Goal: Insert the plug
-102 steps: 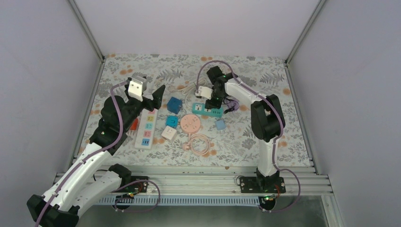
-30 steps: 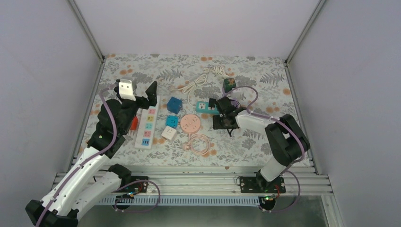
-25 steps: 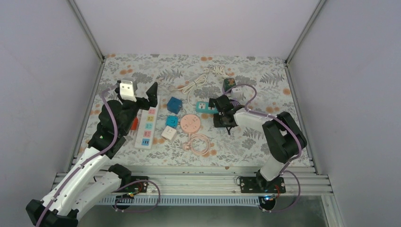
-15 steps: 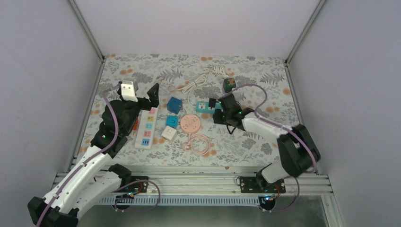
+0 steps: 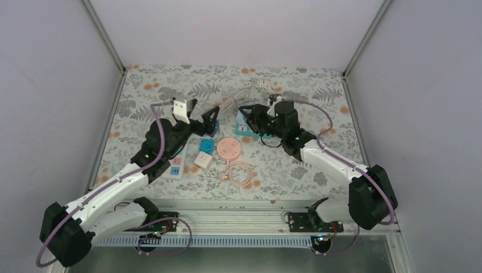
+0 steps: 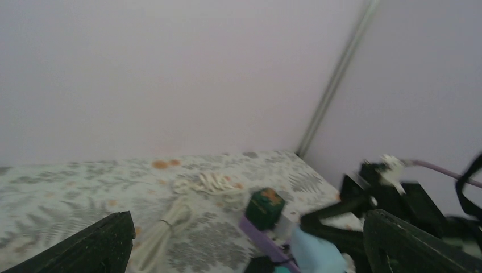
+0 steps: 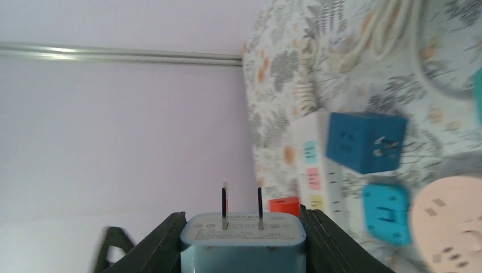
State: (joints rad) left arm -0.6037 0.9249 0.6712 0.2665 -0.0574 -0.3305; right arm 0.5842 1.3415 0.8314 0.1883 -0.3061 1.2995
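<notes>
We are pinching the pale-blue plug [image 7: 242,247] in our right end effector [image 7: 242,226], having just closed on it and lifted it clear of the counter [image 5: 318,96]. Our left end effector [image 6: 248,216], spread wide, is swinging inward. A handover to it comes next.

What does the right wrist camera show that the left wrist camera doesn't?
Only the right wrist view: the pale blue plug's two prongs, a white power strip and a blue cube. Only the left wrist view: a dark green cube. Both: the flowered cloth and a white cord.
</notes>
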